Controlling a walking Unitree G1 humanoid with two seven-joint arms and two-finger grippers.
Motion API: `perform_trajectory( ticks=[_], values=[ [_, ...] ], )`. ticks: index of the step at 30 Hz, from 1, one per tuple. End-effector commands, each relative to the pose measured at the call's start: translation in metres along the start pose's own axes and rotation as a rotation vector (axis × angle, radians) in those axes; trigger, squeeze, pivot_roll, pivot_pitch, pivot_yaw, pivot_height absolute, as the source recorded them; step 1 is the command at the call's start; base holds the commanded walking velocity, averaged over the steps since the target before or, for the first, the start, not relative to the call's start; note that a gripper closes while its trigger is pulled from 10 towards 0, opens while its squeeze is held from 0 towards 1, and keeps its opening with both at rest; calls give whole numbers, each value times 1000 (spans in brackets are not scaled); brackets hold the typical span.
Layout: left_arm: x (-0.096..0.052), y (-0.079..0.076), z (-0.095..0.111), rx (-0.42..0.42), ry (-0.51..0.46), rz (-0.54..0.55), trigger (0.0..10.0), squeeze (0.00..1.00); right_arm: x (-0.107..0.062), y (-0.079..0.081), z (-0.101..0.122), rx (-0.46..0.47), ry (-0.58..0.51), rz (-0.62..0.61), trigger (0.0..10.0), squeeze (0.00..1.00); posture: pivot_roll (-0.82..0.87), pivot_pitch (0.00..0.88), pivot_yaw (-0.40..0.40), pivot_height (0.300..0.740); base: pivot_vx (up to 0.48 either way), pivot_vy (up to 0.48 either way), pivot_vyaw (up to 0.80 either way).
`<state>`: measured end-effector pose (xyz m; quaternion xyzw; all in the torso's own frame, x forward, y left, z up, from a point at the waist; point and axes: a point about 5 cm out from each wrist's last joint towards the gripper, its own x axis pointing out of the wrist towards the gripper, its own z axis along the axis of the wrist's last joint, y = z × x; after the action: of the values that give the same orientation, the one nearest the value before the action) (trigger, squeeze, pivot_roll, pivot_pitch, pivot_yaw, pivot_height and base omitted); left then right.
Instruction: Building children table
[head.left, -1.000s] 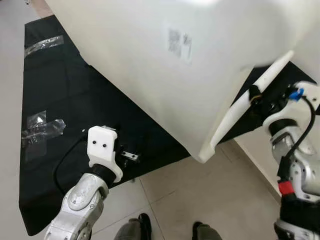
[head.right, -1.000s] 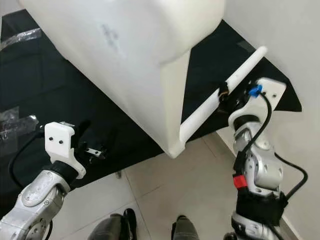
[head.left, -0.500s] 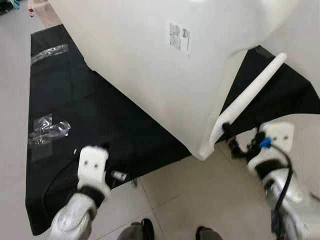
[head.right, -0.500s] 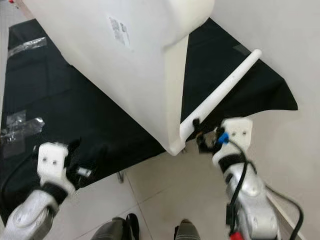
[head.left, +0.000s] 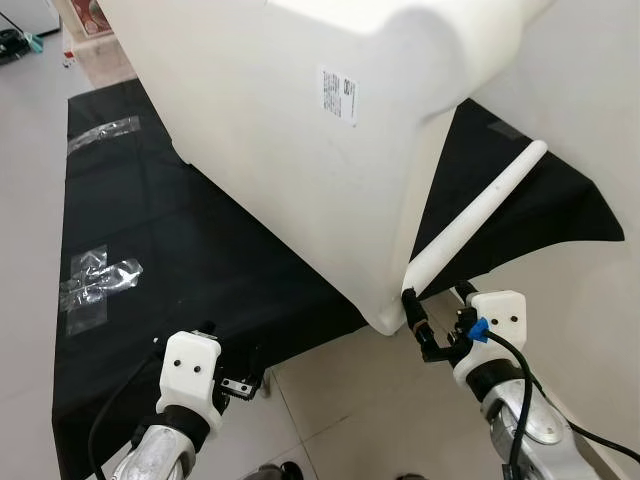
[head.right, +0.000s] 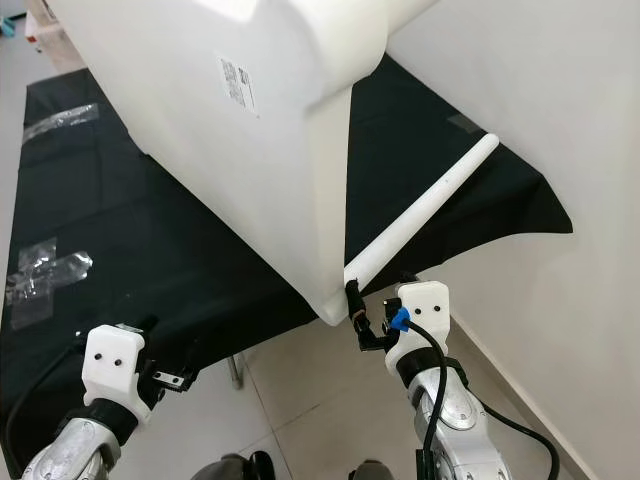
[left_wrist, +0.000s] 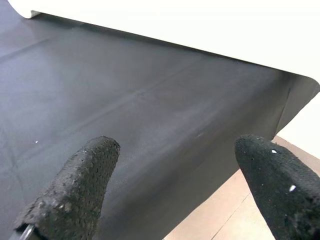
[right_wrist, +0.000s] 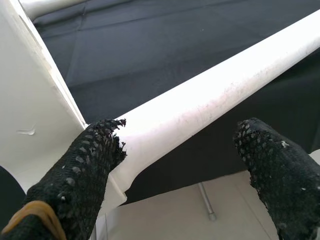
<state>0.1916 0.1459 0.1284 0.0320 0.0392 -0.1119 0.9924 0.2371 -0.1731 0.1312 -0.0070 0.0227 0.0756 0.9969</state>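
Note:
A big white plastic tabletop (head.left: 290, 150) stands tilted over a black cloth (head.left: 150, 240) spread over a table. A white round leg (head.left: 480, 215) runs from the tabletop's near corner up toward the wall. My right gripper (head.left: 420, 332) is at the leg's lower end beside that corner. In the right wrist view it (right_wrist: 182, 135) is open, with the leg (right_wrist: 225, 90) crossing just beyond the fingers and one fingertip (right_wrist: 100, 145) against it. My left gripper (head.left: 240, 385) hovers open over the cloth's near edge, nothing between its fingers (left_wrist: 85, 170).
Clear plastic wrappers (head.left: 98, 282) lie taped on the cloth at the left, another strip (head.left: 103, 133) farther back. A white wall (head.left: 590, 120) closes the right side. Tiled floor (head.left: 340, 420) lies in front of the cloth. A paper label (head.left: 338, 95) is stuck on the tabletop.
The camera has tilted and the picture shifted. My right gripper has come down along the leg to its lower end by the tabletop's corner. My left arm has dropped back toward the cloth's near edge.

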Motion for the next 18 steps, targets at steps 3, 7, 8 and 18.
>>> perform_trajectory(
  ticks=[3,7,8,18],
  values=[
    [-2,2,-7,-19,13,1,10000,0,1,3,-6,8,13,12,10000,0,-45,146,54,740,0,0,0],
    [1,1,-8,-24,4,-1,10000,0,4,4,-7,5,10,19,10000,0,-48,142,52,740,0,0,0],
    [2,1,-8,-24,3,-2,10000,0,5,4,-7,5,9,20,10000,0,-48,142,51,740,0,0,0],
    [4,2,-10,-37,4,-8,10000,0,13,3,-5,0,-4,23,10000,0,-50,138,48,740,0,0,0]
  ],
)
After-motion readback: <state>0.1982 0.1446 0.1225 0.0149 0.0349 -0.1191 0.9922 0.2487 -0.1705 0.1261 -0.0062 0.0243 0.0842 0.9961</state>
